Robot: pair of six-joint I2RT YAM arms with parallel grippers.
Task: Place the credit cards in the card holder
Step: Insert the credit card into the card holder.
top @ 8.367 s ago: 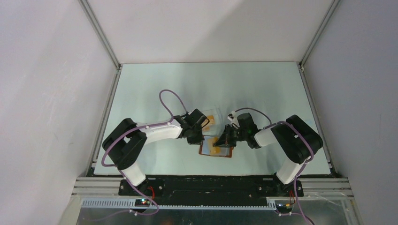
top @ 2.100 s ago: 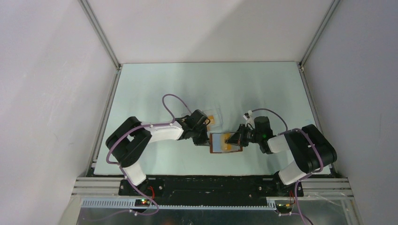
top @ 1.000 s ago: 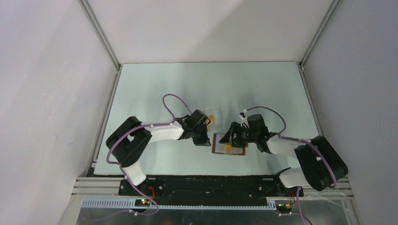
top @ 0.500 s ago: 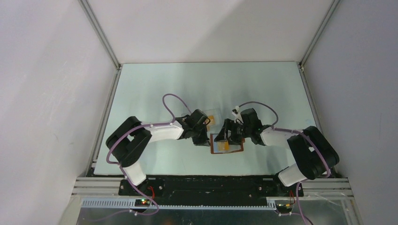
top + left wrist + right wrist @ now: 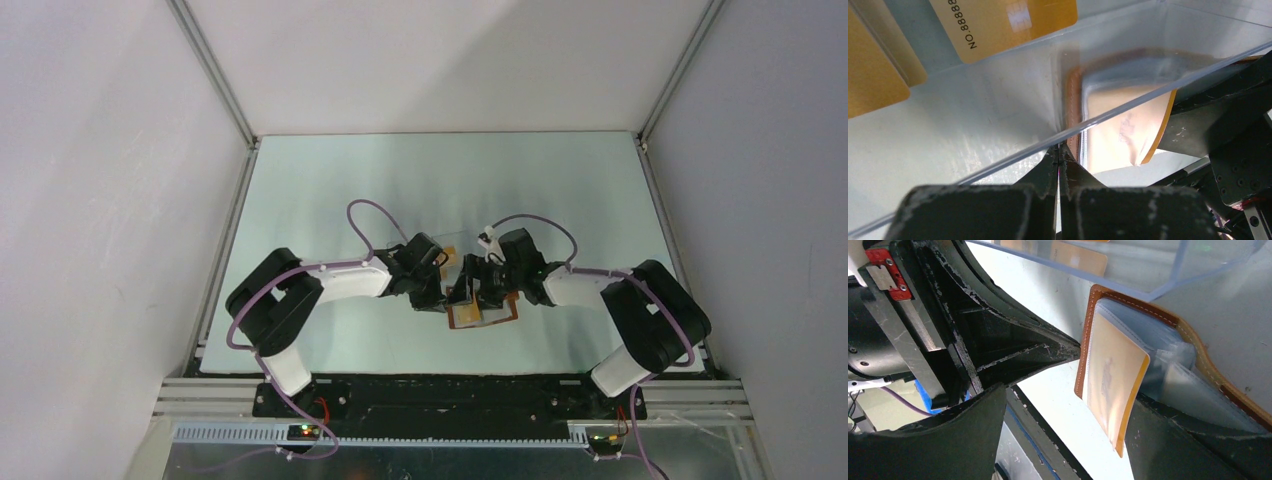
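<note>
The left gripper [image 5: 1059, 150] has its fingers pressed together, their tips against the brown edge of the card holder [image 5: 1089, 325]; whether they nip the leather cannot be told. Just beyond them stands a clear plastic box [image 5: 998, 115] holding credit cards [image 5: 1003, 20]. The card holder lies open on the table [image 5: 350, 180], beside the box. A gold card [image 5: 1110, 385] sticks partway out of its pocket. The right gripper [image 5: 1068, 405] is spread wide, with this card between its fingers, close to the right-hand one.
</note>
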